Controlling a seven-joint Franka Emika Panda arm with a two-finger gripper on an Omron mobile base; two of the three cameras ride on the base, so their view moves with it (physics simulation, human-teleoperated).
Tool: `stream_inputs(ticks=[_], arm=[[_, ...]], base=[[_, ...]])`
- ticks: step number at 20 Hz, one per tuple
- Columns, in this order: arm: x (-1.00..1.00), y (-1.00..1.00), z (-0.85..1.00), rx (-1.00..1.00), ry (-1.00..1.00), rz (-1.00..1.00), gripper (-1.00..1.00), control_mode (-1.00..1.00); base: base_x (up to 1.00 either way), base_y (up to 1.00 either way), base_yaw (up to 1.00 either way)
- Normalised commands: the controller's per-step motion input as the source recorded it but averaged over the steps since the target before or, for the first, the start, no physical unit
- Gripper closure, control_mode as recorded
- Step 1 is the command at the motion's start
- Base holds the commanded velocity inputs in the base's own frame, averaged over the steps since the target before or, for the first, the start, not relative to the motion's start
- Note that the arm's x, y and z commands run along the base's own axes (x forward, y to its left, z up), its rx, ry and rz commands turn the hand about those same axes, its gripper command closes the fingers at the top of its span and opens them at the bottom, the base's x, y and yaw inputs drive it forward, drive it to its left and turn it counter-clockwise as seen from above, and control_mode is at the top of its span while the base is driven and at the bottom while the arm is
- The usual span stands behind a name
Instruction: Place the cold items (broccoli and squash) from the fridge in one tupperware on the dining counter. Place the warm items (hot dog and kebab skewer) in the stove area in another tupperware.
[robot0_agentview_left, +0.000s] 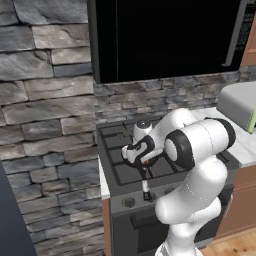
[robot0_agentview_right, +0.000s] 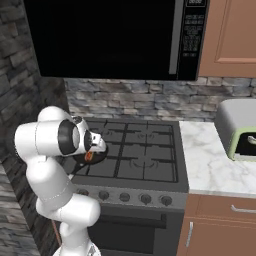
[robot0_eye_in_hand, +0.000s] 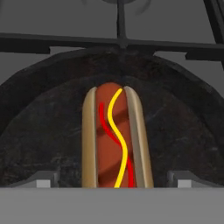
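A steel range (robot0_agentview_right: 145, 150) stands against a grey stone wall (robot0_agentview_left: 45, 100). The gripper (robot0_eye_in_hand: 113, 181), jaws wide, straddles the hot dog (robot0_eye_in_hand: 114, 135) in a dark pan (robot0_eye_in_hand: 43, 131), gripping nothing.

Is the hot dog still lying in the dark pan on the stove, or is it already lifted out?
In the pan. The hot dog lies flat on the dark pan, between the open fingertips of the hand.

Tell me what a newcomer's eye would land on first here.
A hot dog in a tan bun with yellow and red squiggles lies in a round dark pan on the steel range's black grates. The white arm's open gripper straddles it from above, fingertips either side.
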Motion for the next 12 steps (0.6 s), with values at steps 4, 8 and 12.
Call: stream_inputs(ticks=[4,8,12], arm=[[0.03,0.04,-0.36,-0.06,0.00,0.00,1.00,-1.00],[-0.04,0.00,-0.16,-0.03,0.03,0.00,1.00,-1.00],[-0.35,-0.37,0.11,0.19,-0.01,-0.02,1.00,-1.00]], base=[[0.00,0.00,0.00],[0.00,0.00,0.00],[0.00,0.00,0.00]])
